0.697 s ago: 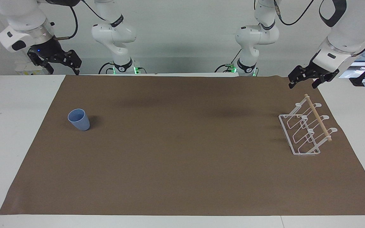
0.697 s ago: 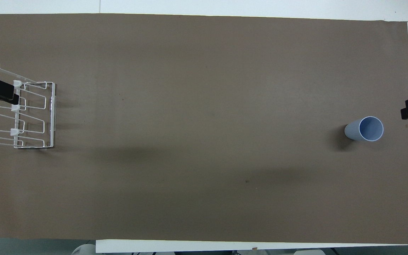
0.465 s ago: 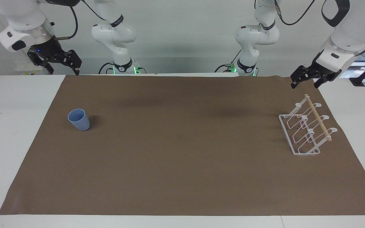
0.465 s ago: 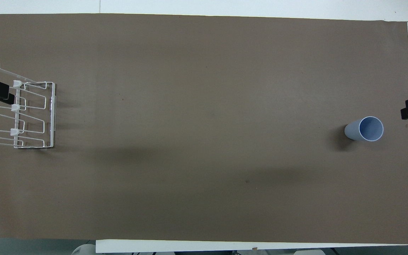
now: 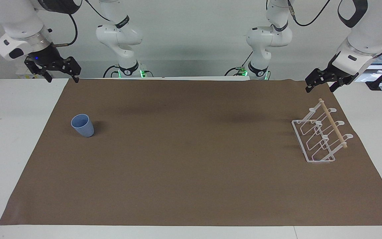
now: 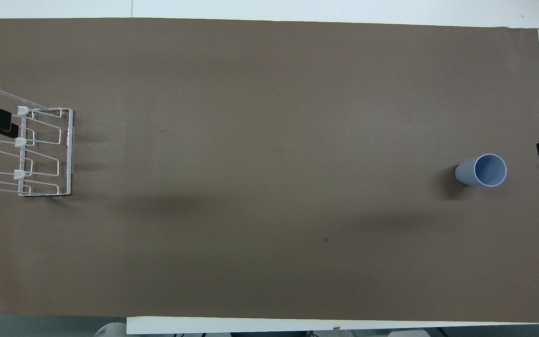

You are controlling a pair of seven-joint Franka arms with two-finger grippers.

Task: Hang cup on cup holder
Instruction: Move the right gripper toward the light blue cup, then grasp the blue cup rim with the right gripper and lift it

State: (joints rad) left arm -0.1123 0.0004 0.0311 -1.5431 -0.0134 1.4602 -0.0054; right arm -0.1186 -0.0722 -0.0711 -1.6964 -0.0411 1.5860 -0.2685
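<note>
Cup [image 5: 82,125] upright and untouched on the brown mat [image 5: 191,152] toward the right arm's end of the counter [image 5: 12,132], mouth up and sides free for a grasp. Cup holder [image 5: 320,136] well apart at the left arm's end, prongs bare, ready for hanging. Right tool [image 5: 60,71] raised over the counter's edge nearest the robots, left tool [image 5: 320,84] likewise up by the holder, both with fingers apart and empty, nothing yet begun.

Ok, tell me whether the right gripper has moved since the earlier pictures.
Yes. In the facing view the right gripper, open and empty, has shifted only slightly to the side, away from the cup, which stands where it was on the brown mat.
</note>
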